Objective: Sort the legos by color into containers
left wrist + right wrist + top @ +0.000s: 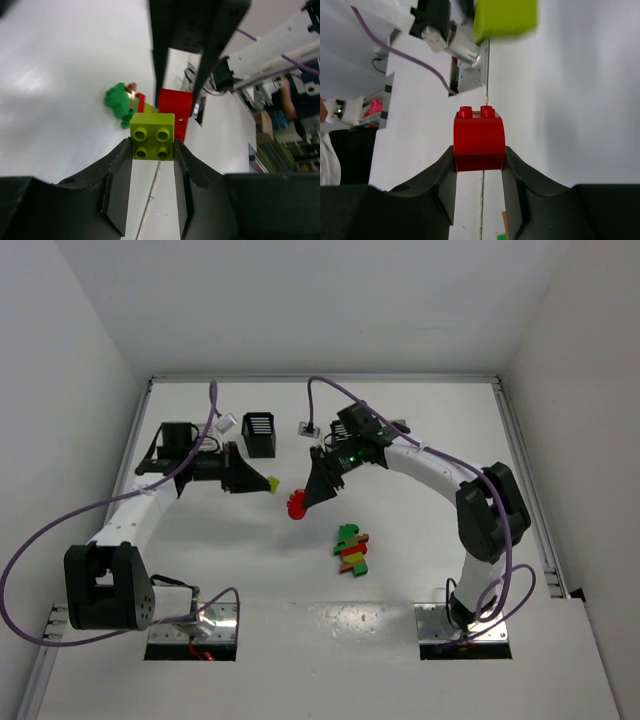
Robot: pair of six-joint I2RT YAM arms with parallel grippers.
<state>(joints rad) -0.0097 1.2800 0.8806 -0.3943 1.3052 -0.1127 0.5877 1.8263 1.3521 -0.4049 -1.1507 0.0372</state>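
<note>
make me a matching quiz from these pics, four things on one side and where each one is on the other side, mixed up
Things:
1. yellow-green brick
2. red brick
3. black slatted bin
4. mixed pile of bricks

Places:
a. lying loose on the table
b. between the fingers of the right gripper
c. standing upright near the far edge
d. between the fingers of the left gripper

Pairs: 1-d, 2-b, 3-c, 4-a

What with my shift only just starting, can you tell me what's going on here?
A color sort of toy bricks is under way. The left end effector grips a yellow-green brick. The right end effector is closed on a red brick near the middle of the table. A small pile of green, red and orange-brown bricks lies close by, not yet sorted. A black bin stands at the far side.
</note>
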